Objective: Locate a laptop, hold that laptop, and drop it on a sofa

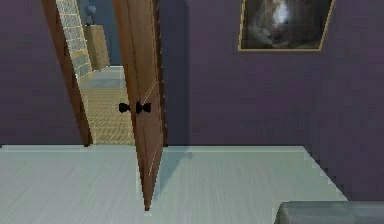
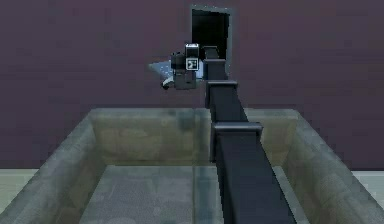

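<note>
Noted hanging from tool [image 2: 171,80], clear of every support: laptop [image 2: 160,68], open, screen upright. Sofa [image 2: 140,185] at 6 o'clock from tool; straight drop judged sufficient.

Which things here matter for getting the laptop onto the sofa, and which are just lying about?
For the job: gripper; pale slab with upright dark screen hanging at its far end, the laptop; sofa beneath the arm.
Lying about: wooden door; framed picture.
</note>
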Tool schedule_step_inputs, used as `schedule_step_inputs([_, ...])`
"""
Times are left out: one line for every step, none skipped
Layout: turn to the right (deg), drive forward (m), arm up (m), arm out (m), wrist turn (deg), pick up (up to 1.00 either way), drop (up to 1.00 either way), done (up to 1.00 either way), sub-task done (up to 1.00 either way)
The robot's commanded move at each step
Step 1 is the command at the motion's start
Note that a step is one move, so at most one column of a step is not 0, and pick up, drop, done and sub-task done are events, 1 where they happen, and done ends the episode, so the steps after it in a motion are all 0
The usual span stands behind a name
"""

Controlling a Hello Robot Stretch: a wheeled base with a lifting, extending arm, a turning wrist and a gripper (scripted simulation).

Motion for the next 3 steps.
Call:
schedule_step_inputs([0.0, 0.00, 0.00, 0.00, 0.0, 0.00, 1.00, 0.00, 0.00])
schedule_step_inputs([0.0, 0.00, 0.00, -0.10, 0.0, 0.00, 0.00, 0.00, 0.00])
schedule_step_inputs([0.0, 0.00, 0.00, 0.00, 0.0, 0.00, 0.00, 1.00, 0.00])
